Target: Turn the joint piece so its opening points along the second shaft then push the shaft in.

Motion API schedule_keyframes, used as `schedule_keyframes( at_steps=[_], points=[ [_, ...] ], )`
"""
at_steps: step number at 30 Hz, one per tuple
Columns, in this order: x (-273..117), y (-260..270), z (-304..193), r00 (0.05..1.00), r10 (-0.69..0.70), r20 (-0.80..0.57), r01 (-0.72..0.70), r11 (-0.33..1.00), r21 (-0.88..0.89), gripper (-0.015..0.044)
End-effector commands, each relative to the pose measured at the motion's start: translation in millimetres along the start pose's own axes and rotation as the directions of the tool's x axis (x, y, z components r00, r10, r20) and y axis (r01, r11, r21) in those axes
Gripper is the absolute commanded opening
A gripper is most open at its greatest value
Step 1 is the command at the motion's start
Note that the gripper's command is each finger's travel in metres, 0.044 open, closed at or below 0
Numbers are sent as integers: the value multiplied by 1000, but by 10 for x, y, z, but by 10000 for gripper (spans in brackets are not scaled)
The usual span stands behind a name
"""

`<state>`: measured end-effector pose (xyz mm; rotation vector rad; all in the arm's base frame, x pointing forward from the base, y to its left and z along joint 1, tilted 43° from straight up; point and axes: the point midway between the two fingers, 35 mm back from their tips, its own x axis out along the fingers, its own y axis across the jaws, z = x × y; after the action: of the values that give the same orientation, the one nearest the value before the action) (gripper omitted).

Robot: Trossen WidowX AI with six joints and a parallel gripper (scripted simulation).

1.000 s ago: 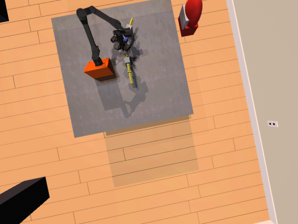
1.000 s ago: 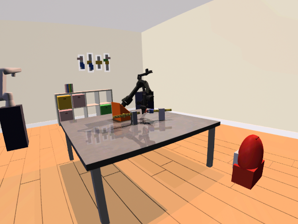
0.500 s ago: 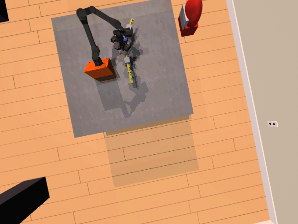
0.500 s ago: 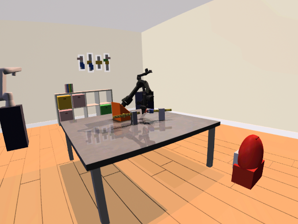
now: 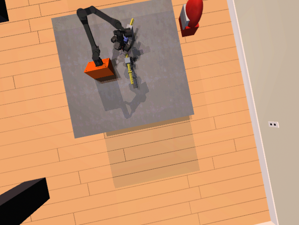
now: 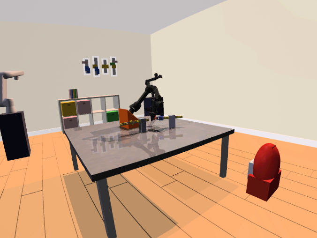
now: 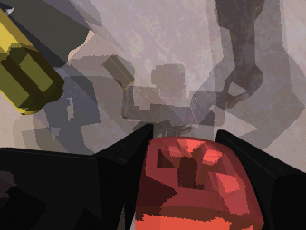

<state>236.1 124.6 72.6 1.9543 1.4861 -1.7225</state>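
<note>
My gripper (image 7: 184, 133) (image 5: 123, 46) (image 6: 153, 117) is shut on the red joint piece (image 7: 196, 181), which fills the space between the two black fingers in the wrist view. The joint sits between two grey blocks on the table (image 5: 157, 96) (image 6: 194, 135). One block (image 5: 127, 59) (image 6: 143, 125) carries the long yellow shaft (image 5: 130, 73) (image 6: 129, 123) (image 7: 27, 79), whose end shows at the wrist view's upper left, apart from the joint piece. The other block (image 5: 128, 26) (image 6: 171, 121) holds a short yellow shaft (image 5: 131, 21) (image 6: 177, 116) with a blue part (image 5: 125, 40) (image 6: 160, 117) beside my gripper.
The arm's orange base (image 5: 100, 68) (image 6: 125, 118) stands on the table left of the shafts. A red egg shape on a red box (image 5: 192, 14) (image 6: 265, 171) stands on the floor beyond the table's right edge. A shelf (image 6: 89, 109) stands at the back wall.
</note>
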Motion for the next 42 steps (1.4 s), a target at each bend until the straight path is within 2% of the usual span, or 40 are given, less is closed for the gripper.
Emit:
schedule_keyframes(
  at_steps=[1, 25, 27, 32, 38, 42],
  points=[
    [8, 1, -2, 1000, -3, -1, 3, 1000, 4, 182],
    [8, 1, -2, 1000, -3, -1, 3, 1000, 4, 182],
    [0, 0, 0, 1000, 0, 0, 0, 1000, 0, 147],
    [0, 0, 0, 1000, 0, 0, 0, 1000, 0, 147],
    [0, 0, 0, 1000, 0, 0, 0, 1000, 0, 0],
    [0, 0, 0, 1000, 0, 0, 0, 1000, 0, 0]
  ],
)
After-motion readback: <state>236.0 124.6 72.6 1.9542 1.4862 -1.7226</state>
